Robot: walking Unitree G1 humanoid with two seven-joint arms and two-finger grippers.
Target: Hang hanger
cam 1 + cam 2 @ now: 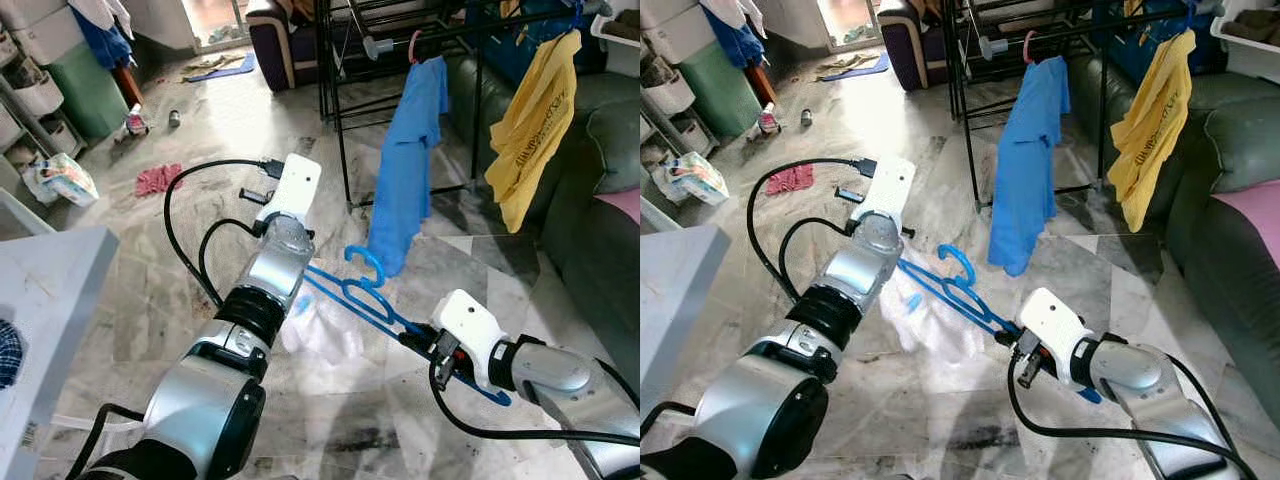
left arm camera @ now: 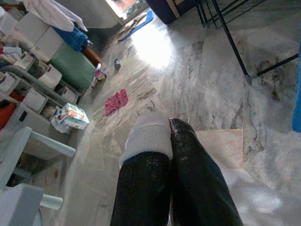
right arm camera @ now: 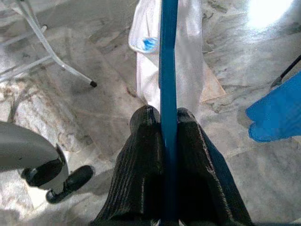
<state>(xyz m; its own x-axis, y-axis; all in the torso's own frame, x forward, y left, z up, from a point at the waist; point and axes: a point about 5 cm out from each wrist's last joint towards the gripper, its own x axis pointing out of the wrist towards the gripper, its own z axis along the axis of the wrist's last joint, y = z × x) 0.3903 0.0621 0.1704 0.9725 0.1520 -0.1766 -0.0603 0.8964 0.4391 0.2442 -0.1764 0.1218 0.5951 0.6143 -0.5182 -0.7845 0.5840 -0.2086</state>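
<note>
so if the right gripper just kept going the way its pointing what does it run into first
Probably the white garment beyond the blue hanger that the right gripper is clamping. It is directly ahead along the hanger bar, with marble floor behind it. Depth is hard to judge.

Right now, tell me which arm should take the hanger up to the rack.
Right. The right end effector is shut on the blue hanger; the black rack stands ahead. The left end effector holds nothing.
</note>
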